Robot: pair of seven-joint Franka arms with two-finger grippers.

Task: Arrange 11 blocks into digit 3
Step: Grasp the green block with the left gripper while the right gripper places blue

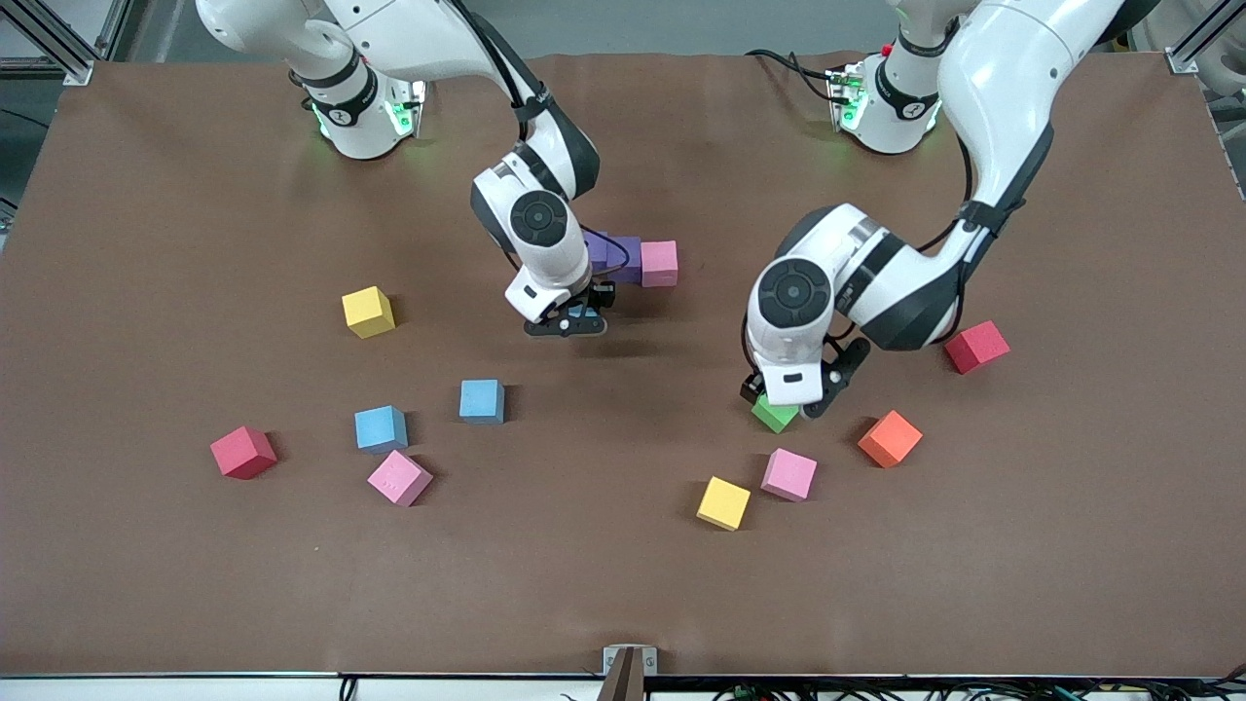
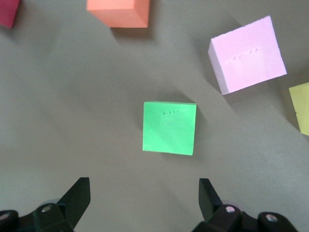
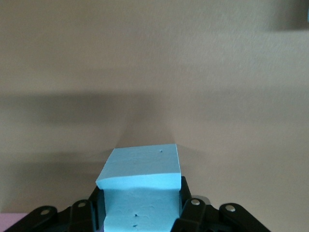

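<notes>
A short row of two purple blocks (image 1: 623, 257) and a pink block (image 1: 659, 263) lies mid-table. My right gripper (image 1: 574, 319) hangs just over the table beside that row, shut on a blue block (image 3: 140, 193) that fills the space between its fingers. My left gripper (image 1: 781, 401) hovers over a green block (image 1: 776, 416). In the left wrist view its open fingers (image 2: 77, 198) stand wide apart above the mat, and the green block (image 2: 169, 128) lies flat, untouched.
Loose blocks lie nearer the front camera: yellow (image 1: 368, 312), two blue (image 1: 482, 400) (image 1: 381, 428), pink (image 1: 399, 477) and red (image 1: 243, 453) toward the right arm's end. Orange (image 1: 890, 438), pink (image 1: 788, 474), yellow (image 1: 723, 502) and red (image 1: 976, 347) surround the green one.
</notes>
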